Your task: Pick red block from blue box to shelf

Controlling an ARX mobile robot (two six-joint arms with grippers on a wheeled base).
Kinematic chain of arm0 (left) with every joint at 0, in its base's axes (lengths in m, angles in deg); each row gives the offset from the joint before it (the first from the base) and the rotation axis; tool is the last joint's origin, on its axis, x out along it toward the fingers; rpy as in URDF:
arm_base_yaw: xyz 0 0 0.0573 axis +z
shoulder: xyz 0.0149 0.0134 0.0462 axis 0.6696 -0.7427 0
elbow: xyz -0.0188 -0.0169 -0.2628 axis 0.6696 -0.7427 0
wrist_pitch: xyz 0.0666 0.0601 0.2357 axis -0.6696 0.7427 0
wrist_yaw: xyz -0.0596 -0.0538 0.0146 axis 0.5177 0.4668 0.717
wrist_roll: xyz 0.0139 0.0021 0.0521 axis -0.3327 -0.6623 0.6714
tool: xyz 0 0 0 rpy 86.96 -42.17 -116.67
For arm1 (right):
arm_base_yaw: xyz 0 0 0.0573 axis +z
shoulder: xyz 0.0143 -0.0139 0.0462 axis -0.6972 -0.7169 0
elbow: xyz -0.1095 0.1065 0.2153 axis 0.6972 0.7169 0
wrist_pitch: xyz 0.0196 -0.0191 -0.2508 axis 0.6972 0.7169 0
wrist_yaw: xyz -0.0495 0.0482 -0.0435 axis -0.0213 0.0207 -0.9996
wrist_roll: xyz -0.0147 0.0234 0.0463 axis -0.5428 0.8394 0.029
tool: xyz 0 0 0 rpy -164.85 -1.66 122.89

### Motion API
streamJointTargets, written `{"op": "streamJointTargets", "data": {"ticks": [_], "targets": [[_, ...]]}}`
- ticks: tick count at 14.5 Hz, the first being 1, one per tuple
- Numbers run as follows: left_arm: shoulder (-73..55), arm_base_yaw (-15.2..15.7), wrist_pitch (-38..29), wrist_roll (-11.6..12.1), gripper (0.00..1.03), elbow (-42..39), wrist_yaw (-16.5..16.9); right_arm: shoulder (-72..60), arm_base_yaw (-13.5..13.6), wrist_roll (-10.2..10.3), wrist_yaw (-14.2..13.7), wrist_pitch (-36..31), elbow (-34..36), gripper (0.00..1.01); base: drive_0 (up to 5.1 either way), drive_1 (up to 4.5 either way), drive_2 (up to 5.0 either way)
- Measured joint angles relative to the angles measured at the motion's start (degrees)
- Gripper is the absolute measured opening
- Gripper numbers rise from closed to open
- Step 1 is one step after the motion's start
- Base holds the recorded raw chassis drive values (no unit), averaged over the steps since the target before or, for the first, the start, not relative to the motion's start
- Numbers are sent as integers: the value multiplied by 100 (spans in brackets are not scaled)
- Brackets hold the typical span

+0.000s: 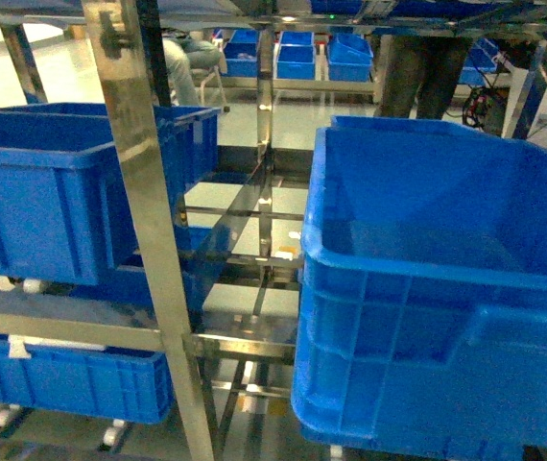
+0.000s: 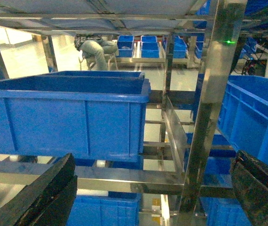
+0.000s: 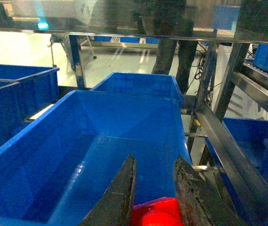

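The red block [image 3: 155, 213] sits pinched between the two dark fingers of my right gripper [image 3: 155, 157], which is shut on it. In the right wrist view it hangs above the inside of a large dark blue crate [image 3: 101, 141] on the shelf [image 3: 228, 150]. My left gripper [image 2: 155, 157] is open wide with nothing between its fingers [image 2: 49, 193], facing a steel upright of the shelf [image 2: 214, 94]. The shelf [image 1: 144, 192] fills the head view, where neither gripper shows. The blue box is in view.
Dark blue ribbed crates stand on the tiers: one at the left [image 1: 53, 192], one big one at the right [image 1: 427, 317], another below [image 1: 72, 379]. A seated person [image 1: 182, 58] and someone's standing legs [image 1: 427, 67] are behind the rack.
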Motion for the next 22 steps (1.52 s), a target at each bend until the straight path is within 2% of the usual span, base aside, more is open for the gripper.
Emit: {"op": "streamJointTargets", "data": {"ticks": [5,16,22], "targets": [[0,0,-20,0,98,0,-7,-20,-2,0,-7,13,0,20,-267,504,-221],[0,4,4,0,98,0,-7,-20,2,4,13,31,0,20,0,0,0],[0,4,2,0,98,0,-7,70,118,133,116,621,0,20,0,0,0]]}}
